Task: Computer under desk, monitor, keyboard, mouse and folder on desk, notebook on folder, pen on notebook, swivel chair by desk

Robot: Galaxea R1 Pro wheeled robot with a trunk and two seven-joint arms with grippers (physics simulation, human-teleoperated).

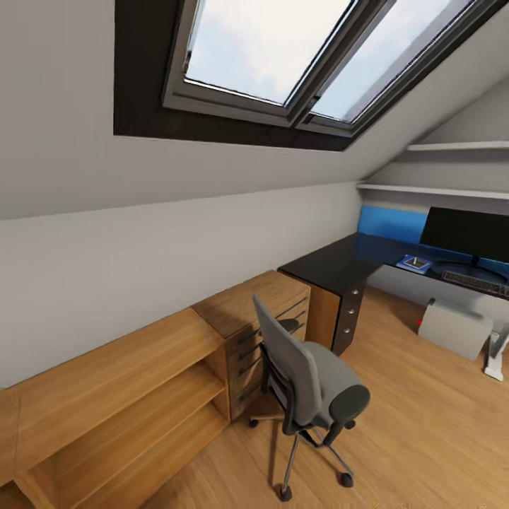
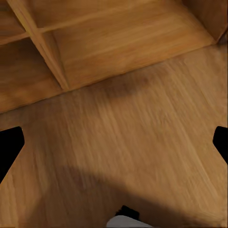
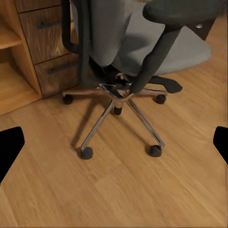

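Observation:
The swivel chair [image 1: 311, 375] stands on the floor in front of the wooden dresser, left of the black desk [image 1: 332, 265]. Its grey seat [image 3: 161, 47] is bare. The monitor [image 1: 466, 233] and the keyboard [image 1: 475, 281] sit on the desk at the far right, and the computer [image 1: 456, 326] stands under it. Left of the monitor base lies a flat blue folder [image 1: 404, 266] with the grey notebook [image 1: 416, 263] on it. Mouse and pen are too small to make out. My left gripper [image 2: 114, 147] is open over bare floor. My right gripper [image 3: 114, 147] is open above the chair's chrome base [image 3: 118, 111].
A light wooden dresser [image 1: 244, 311] with open shelves [image 1: 120, 410] runs along the left wall under the sloped ceiling and skylight [image 1: 283, 49]. The desk's dark drawer unit [image 1: 350, 314] and a white desk leg [image 1: 495, 357] stand on the wood floor [image 1: 424, 438].

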